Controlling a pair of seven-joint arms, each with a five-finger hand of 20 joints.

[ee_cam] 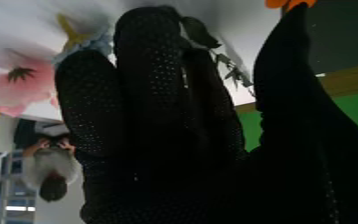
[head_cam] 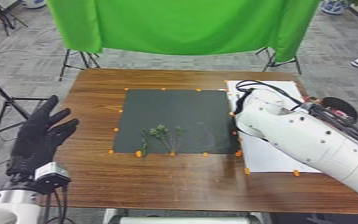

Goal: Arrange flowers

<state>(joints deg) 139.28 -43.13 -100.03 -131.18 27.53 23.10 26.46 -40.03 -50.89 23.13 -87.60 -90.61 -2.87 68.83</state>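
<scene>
Thin green sprigs with small leaves (head_cam: 160, 134) lie on the dark mat (head_cam: 162, 107) in the head view. My left hand (head_cam: 35, 137) is open over the table's left edge, apart from them. My right hand (head_cam: 239, 104) is mostly hidden behind its own arm, by the border of mat and white sheet. In the right wrist view the right hand (ee_cam: 162, 135) has its fingers extended and its thumb apart. A pink flower (ee_cam: 20, 82), a pale blue flower (ee_cam: 88, 44) and a leafy green stem (ee_cam: 232, 69) appear beyond the fingers; contact with the leafy stem is unclear.
The white sheet (head_cam: 278, 159) lies on the right of the brown table (head_cam: 87, 177), partly under my right arm. Orange markers (head_cam: 140, 153) line the mat. A green cloth (head_cam: 180, 25) hangs behind the table. A dark round object (head_cam: 340, 107) is beyond the right arm.
</scene>
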